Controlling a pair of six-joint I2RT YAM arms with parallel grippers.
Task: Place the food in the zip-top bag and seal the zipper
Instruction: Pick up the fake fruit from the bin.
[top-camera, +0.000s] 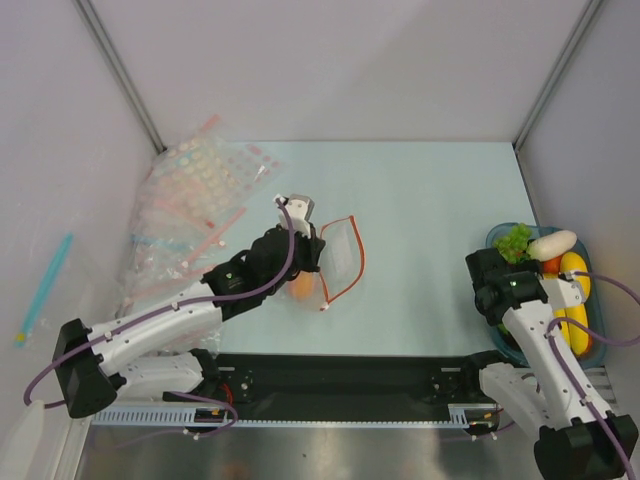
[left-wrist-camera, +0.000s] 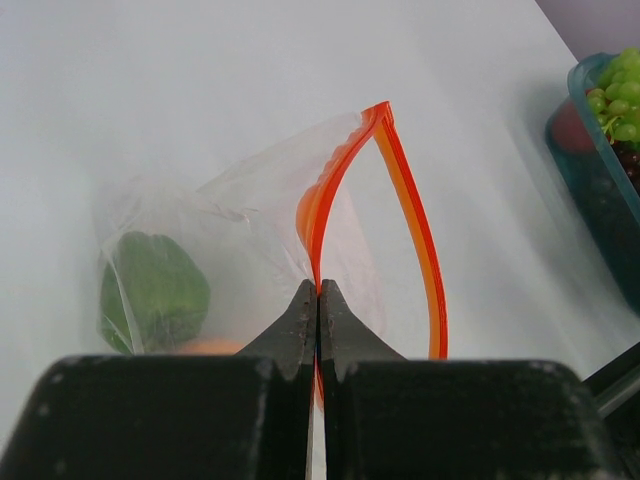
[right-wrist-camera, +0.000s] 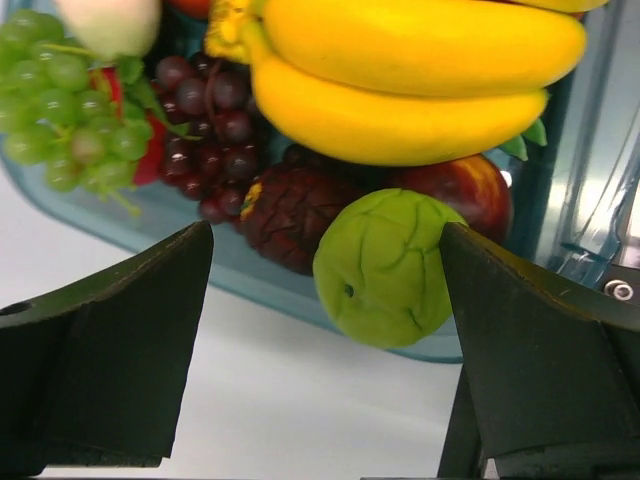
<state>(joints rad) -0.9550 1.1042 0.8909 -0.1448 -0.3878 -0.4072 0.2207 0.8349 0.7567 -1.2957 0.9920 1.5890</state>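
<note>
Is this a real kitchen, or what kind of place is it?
Most likely a robot practice booth, not a kitchen. A left arm and right arm are mounted at the table edge, plain white walls box it in, and the bananas in the blue tray look plastic.

The left arm (top-camera: 160, 325) reaches from its base at the near left edge of the table diagonally forward and to the right, lying low, with the wrist bent toward the middle of the table. The left hand (left-wrist-camera: 318, 296) is closed, its two dark fingertips pressed flat together and pinching the zipper (left-wrist-camera: 318, 215) between them. The right arm (top-camera: 540, 340) rises from its base at the near right and folds back close to itself, wrist tipped downward. The right hand (right-wrist-camera: 325, 300) is spread wide, its fingers (right-wrist-camera: 110, 330) far apart, gripping nothing.
</note>
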